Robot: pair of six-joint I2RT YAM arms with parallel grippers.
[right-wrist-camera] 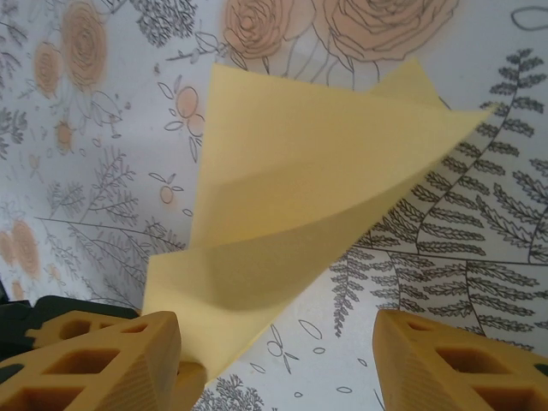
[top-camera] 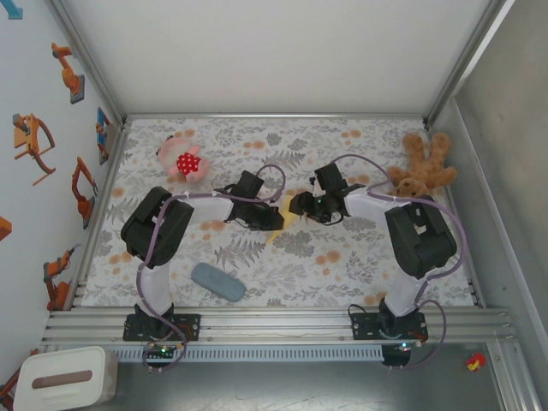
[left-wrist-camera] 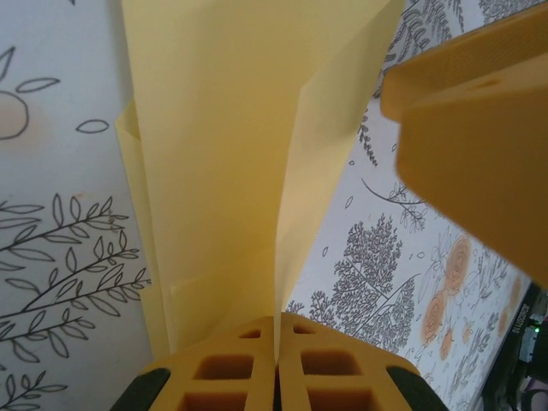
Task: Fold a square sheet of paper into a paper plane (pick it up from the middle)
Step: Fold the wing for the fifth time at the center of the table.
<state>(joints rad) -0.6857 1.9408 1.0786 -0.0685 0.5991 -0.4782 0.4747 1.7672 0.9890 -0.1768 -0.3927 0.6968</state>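
Note:
The yellow sheet of paper (left-wrist-camera: 231, 145) is folded into a creased, pointed, plane-like shape and is held just above the flowered table mat (top-camera: 282, 227). My left gripper (left-wrist-camera: 277, 336) is shut on its centre crease, and the layers fan away from the jaws. In the top view the left gripper (top-camera: 272, 219) and the right gripper (top-camera: 298, 205) meet at mid-table. My right gripper (right-wrist-camera: 278, 368) is open, with the paper (right-wrist-camera: 300, 188) reaching from beside its left finger (right-wrist-camera: 103, 360) out ahead of the jaws. The right finger (right-wrist-camera: 462, 364) stands apart from the paper.
A brown teddy bear (top-camera: 421, 167) lies at the back right. A pink toy with a red dotted part (top-camera: 184, 160) sits at the back left. A grey-blue oblong pad (top-camera: 217, 281) lies near the front left. Frame walls bound the table.

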